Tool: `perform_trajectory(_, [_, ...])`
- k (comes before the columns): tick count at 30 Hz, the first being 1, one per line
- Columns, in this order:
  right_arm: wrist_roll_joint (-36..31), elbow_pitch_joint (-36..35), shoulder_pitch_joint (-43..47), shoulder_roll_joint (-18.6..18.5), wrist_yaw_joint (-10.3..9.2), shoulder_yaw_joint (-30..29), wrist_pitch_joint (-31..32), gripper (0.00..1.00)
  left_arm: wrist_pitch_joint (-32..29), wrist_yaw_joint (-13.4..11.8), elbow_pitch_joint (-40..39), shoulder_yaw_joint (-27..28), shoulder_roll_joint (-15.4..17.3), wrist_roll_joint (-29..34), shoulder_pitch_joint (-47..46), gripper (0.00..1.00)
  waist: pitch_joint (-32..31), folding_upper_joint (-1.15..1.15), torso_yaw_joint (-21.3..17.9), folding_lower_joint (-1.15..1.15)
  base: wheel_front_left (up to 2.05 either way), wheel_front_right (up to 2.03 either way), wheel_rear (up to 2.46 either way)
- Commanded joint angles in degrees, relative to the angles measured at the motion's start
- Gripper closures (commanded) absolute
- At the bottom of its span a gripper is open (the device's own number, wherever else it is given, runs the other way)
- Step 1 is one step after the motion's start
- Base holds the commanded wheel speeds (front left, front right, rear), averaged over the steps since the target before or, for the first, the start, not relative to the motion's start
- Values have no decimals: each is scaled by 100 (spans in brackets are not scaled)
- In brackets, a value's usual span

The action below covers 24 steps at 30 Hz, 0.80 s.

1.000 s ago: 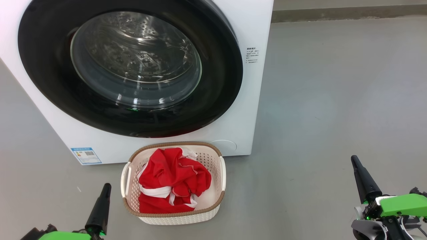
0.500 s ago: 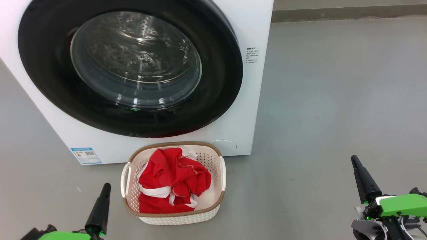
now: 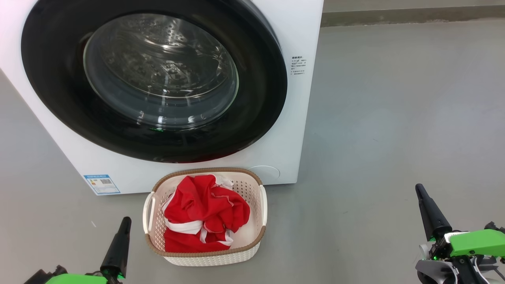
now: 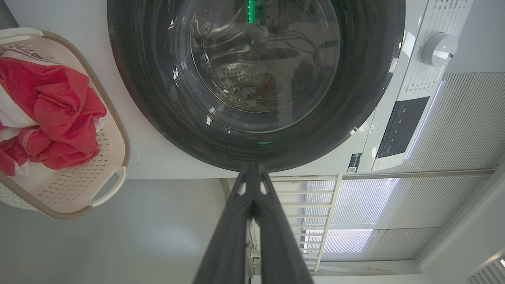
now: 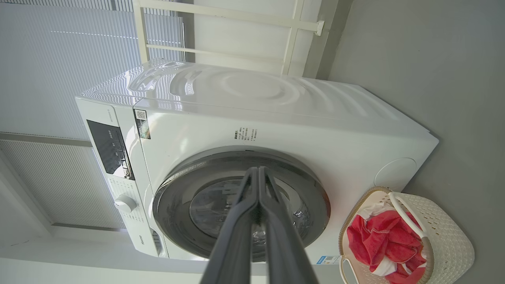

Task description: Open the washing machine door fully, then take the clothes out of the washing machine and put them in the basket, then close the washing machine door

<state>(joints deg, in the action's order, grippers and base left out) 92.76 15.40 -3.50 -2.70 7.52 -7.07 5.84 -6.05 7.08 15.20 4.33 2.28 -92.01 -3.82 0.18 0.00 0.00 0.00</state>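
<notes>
**Head view.** The washing machine (image 3: pixel 303 130), a big white box, fills the upper left. Its door (image 3: pixel 260 102) is a glossy black ring around a bulging clear window and sits shut, flush with the front. The steel perforated drum shows through the glass. A small blue label sticker (image 3: pixel 101 184) sits low on the front.

Just before the machine stands the basket (image 3: pixel 215 258), cream plastic with perforated sides, a brown woven-look rim and side handles. The clothes (image 3: pixel 205 213) lie bunched inside it, bright red with white trim, covering most of its bottom.

The basket stands on a smooth, plain grey floor (image 3: pixel 394 118). The left gripper (image 3: pixel 126 220) points up at the lower left, near the basket. The right gripper (image 3: pixel 418 187) is at the lower right, well apart from the basket. On both, the jaws are pressed together and hold nothing.

**Left wrist view.** The scene is turned on its side. The shut door spans the top, and the basket of red clothes lies at the left edge. A round white dial (image 4: pixel 438 49) and a dark control panel (image 4: pixel 402 126) show at the right. Beyond them are pale slatted blinds (image 4: pixel 453 157) and a white railing (image 4: pixel 315 205). The long dark fingers meet at their tips.

**Right wrist view.** The whole machine shows sideways, its top glossy with reflections. The basket is at the lower right, close to the machine's front. The blinds fill the left.
</notes>
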Motion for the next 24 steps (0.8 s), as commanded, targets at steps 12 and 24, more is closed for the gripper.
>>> perform_trajectory(12, [-42,-139,-267,-37,-3,76,47,100,-36,41,-116,209,71,-24,-236,100,0,0,0,0,0,0,0])
perform_trajectory(24, [-46,-138,-267,-34,-3,72,51,100,-38,41,-116,211,69,-22,-236,100,0,0,0,0,0,0,0])
